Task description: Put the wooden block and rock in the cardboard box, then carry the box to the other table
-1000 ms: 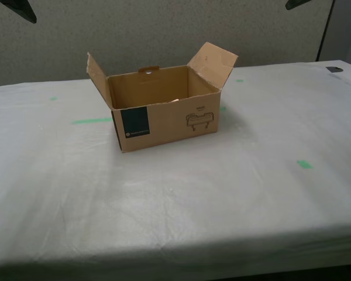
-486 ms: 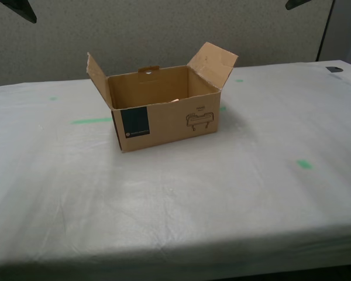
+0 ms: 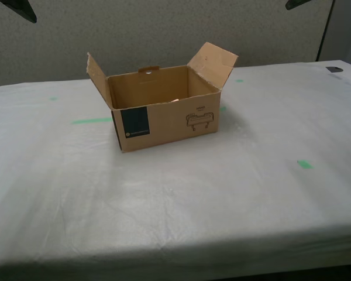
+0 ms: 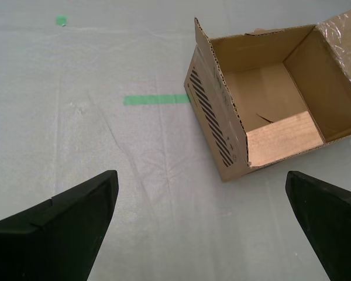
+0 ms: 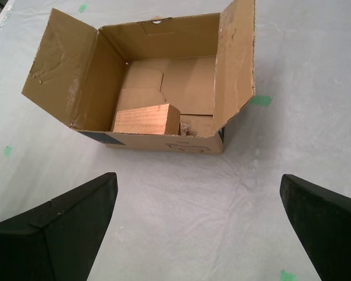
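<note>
The cardboard box (image 3: pixel 164 120) stands open on the white-cloth table (image 3: pixel 164 199), flaps spread, blue label facing the exterior view. Inside it, the wooden block (image 5: pixel 146 120) lies against the near wall, with the small rock (image 5: pixel 185 127) right beside it. The block (image 4: pixel 284 137) also shows through the open top in the second wrist view. My first gripper (image 5: pixel 198 181) hangs open above the cloth, short of the box (image 5: pixel 99 88), holding nothing. My second gripper (image 4: pixel 200 175) is open too, off the box's striped side (image 4: pixel 213 111).
Green tape marks dot the cloth: a strip (image 3: pixel 90 121) beside the box and a small square (image 3: pixel 304 164) toward the exterior view's right. A small dark object (image 3: pixel 334 69) lies at the far right. The table's front edge runs along the bottom; a grey wall stands behind.
</note>
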Motion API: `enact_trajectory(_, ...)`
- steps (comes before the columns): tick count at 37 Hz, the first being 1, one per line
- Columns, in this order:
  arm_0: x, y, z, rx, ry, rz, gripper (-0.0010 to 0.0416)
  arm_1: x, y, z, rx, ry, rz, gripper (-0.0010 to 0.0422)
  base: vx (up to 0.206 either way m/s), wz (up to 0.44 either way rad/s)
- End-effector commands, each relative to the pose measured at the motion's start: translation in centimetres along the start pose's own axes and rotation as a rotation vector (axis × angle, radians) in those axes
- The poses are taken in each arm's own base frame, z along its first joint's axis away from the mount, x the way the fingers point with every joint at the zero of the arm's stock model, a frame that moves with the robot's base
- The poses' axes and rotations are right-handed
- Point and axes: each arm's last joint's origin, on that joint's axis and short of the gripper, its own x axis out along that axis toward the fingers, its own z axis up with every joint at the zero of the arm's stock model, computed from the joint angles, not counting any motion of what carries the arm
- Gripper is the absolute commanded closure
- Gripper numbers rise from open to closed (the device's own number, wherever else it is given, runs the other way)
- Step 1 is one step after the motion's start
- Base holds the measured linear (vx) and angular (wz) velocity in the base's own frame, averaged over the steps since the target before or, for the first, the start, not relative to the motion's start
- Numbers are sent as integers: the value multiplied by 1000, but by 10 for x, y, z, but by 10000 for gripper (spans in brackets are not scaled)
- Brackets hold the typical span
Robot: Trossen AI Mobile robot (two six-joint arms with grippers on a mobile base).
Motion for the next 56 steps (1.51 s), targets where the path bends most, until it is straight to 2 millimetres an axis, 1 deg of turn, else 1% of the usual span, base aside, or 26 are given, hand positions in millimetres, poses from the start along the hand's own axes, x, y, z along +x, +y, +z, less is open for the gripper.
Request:
enact_trajectory(1,0,0,0,2,-2,-1,18,0,0,0,3,-2,0,21,0,0)
enact_trajectory(56,0,0,0,2,-2,-1,19,0,0,0,3,-1,0,21,0,0)
